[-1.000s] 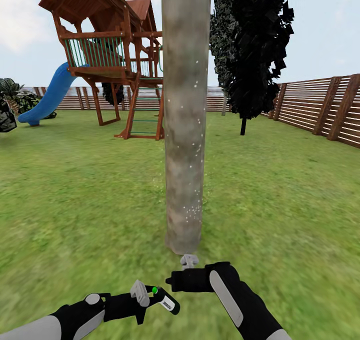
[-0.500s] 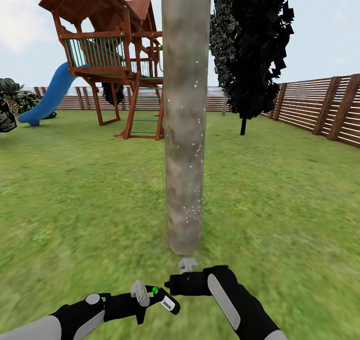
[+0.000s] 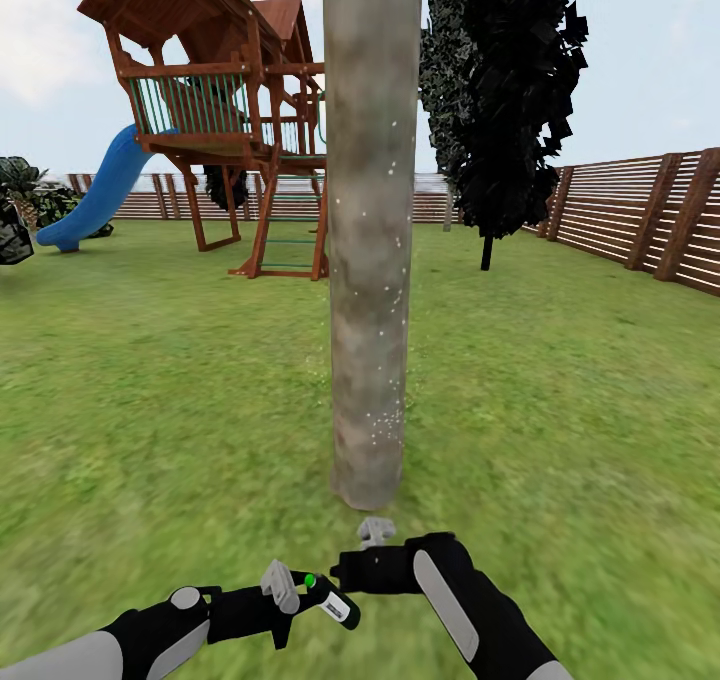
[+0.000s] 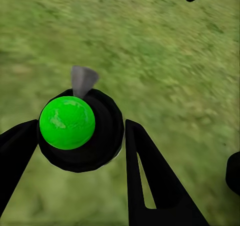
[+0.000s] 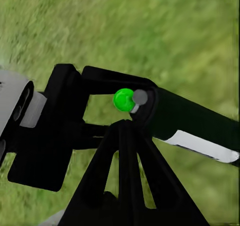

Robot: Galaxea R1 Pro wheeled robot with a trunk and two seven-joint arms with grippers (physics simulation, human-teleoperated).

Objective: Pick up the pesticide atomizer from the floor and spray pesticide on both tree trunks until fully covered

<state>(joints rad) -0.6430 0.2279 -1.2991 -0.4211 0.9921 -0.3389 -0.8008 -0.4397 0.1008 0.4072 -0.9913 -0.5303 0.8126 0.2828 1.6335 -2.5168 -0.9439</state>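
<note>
Left arm reaches in low from the left; left gripper (image 3: 283, 588) is clamped on the atomizer (image 3: 330, 598), a black body with a green cap (image 4: 67, 122) between the black fingers (image 4: 150, 176). Right arm is bent across beside it. Right gripper (image 3: 376, 530) points left, toward the top of the atomizer, fingers apparently together, holding nothing. White specks (image 3: 380, 422) dot the trunk. Open lawn (image 3: 560, 380) lies all round; fence (image 3: 640, 215) and play tower (image 3: 220, 110) stand well apart.
</note>
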